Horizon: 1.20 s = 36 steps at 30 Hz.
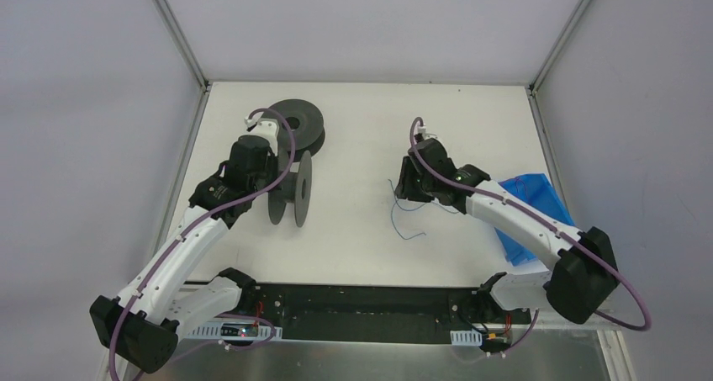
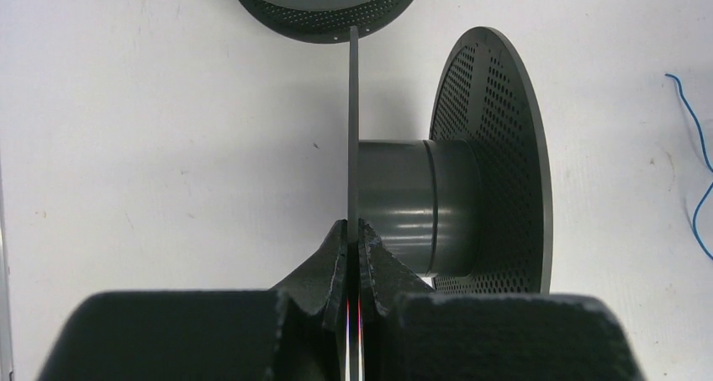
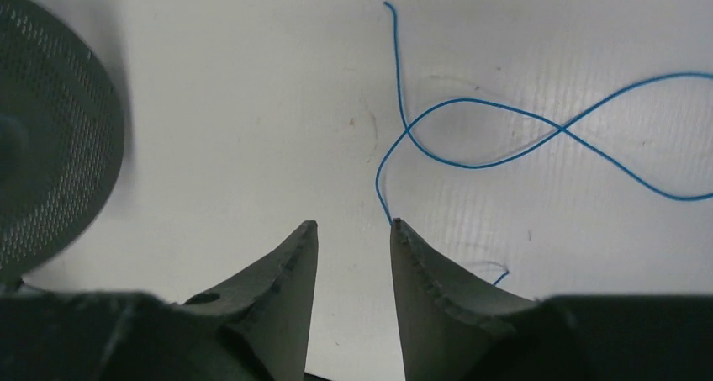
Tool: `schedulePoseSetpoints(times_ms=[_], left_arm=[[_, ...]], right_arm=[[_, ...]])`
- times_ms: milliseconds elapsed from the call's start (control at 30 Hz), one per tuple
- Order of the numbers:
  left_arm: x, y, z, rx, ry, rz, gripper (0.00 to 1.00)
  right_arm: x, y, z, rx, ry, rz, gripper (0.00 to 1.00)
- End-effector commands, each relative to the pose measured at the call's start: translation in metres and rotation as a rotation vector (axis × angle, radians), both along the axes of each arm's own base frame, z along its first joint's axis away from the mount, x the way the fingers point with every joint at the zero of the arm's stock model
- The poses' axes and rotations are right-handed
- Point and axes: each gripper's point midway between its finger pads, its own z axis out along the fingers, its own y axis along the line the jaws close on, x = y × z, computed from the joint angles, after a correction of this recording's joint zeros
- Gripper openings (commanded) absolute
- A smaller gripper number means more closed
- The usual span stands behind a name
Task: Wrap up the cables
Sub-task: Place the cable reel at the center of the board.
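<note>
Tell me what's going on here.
The left gripper is shut on one flange of the upright spool, holding it on edge on the table. The right gripper stands open low over the loose blue cable, gripping nothing. No cable is wound on that spool's hub yet.

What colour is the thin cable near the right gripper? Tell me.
Blue cable; clearest in the right wrist view.

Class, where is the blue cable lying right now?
In the top view the blue cable lies loose on the table right of centre, at the open fingers of the right gripper, well right of the upright spool.
</note>
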Motion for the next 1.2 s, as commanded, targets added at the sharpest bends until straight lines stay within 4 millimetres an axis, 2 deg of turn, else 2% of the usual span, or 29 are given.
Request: schedulePoseSetpoints(times_ms=[0,67,200,300,467,600,800,1100,1167], left_arm=[[0.009,-0.009,0.019,-0.076,-0.068,0.004,0.0],[0.01,-0.015,0.018,-0.087,-0.054,-0.017,0.0],[0.008,-0.014,0.02,-0.095,-0.064,-0.015,0.0],[0.005,-0.011,0.022,-0.087,-0.076,-0.011,0.0],[0.004,-0.012,0.023,-0.077,-0.088,-0.03,0.0],[0.004,-0.012,0.024,-0.077,-0.092,-0.03,0.0],[0.004,-0.01,0.024,-0.074,-0.093,-0.022,0.0],[0.004,-0.014,0.021,-0.078,-0.084,-0.039,0.0],[0.004,-0.021,0.02,-0.096,-0.069,-0.07,0.0]], right_arm=[[0.02,0.004,-0.003,0.173,0.076,-0.456,0.41],[0.03,0.011,-0.011,0.192,0.022,-0.414,0.41],[0.062,0.011,-0.014,0.023,-0.132,-0.27,0.41],[0.073,0.017,-0.026,-0.108,-0.128,-0.141,0.35],[0.074,0.03,-0.053,-0.157,-0.052,0.043,0.31],[0.075,0.028,-0.073,-0.163,-0.001,0.048,0.34],[0.069,0.025,-0.1,-0.187,0.049,0.05,0.33],[0.056,0.003,-0.124,-0.223,0.073,-0.037,0.16],[0.054,0.003,-0.123,-0.195,0.056,-0.04,0.01]])
